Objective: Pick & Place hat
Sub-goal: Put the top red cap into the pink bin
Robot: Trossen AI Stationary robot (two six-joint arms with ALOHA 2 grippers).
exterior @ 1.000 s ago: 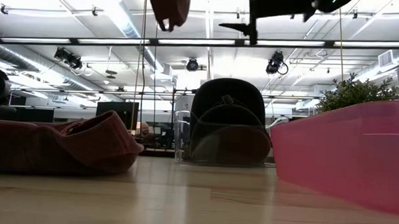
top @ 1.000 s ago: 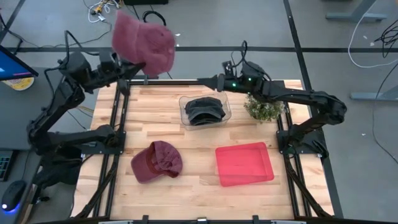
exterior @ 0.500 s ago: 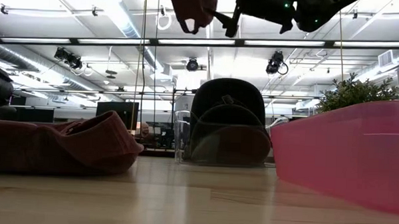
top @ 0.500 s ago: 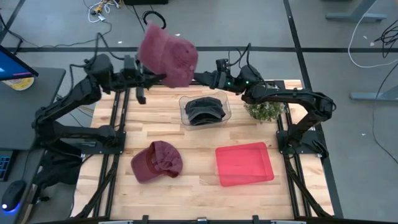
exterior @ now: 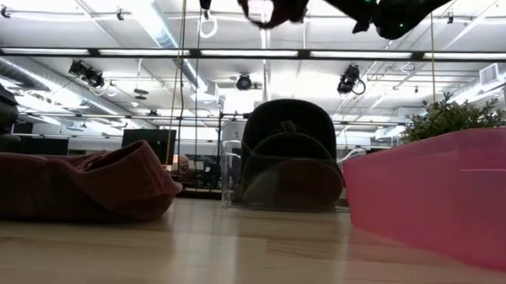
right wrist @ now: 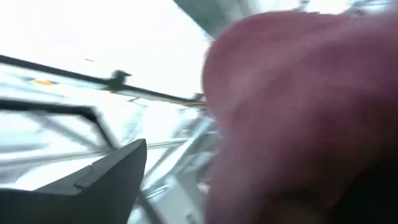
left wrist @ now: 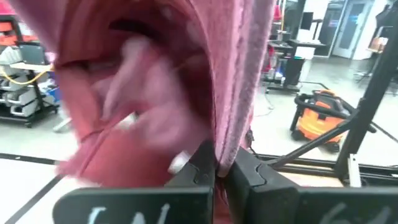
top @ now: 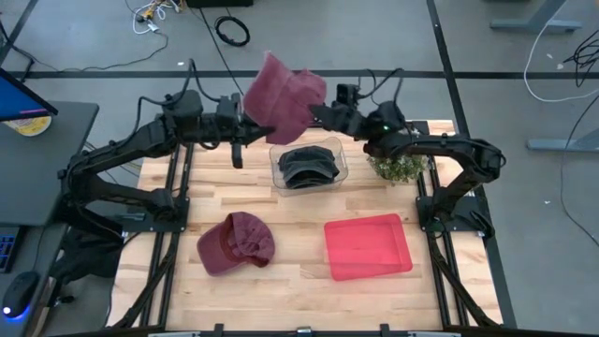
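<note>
My left gripper (top: 256,130) reaches in from the table's left, high above the far edge, shut on a maroon hat (top: 284,96). That hat also shows at the top of the low view (exterior: 270,6). My right gripper (top: 320,113) comes from the right, open, its fingers right beside the hat's right side (right wrist: 298,112). A second maroon hat (top: 236,243) lies crown-up on the near left of the table. Black hats (top: 307,165) are stacked in a clear container (top: 341,167). My left gripper pinches a hanging fold of the maroon hat's cloth at its lower edge (left wrist: 224,134) between the two shut fingers (left wrist: 202,169). It comes roughly level from the table's left. The hat is lifted clear and stands up above the fingers. My right gripper: I cannot tell whether it touches the hat.
A pink bin (top: 367,246) sits on the near right of the table. A small plant (top: 398,165) stands at the far right, beside the clear container. Bare wood (top: 281,211) lies between the container and the near hat.
My left gripper has swung toward the table's right along the far edge, carrying the maroon hat from above the far left corner to above the clear container. The hat has turned about and come lower. My right gripper has tipped up toward the hat.
</note>
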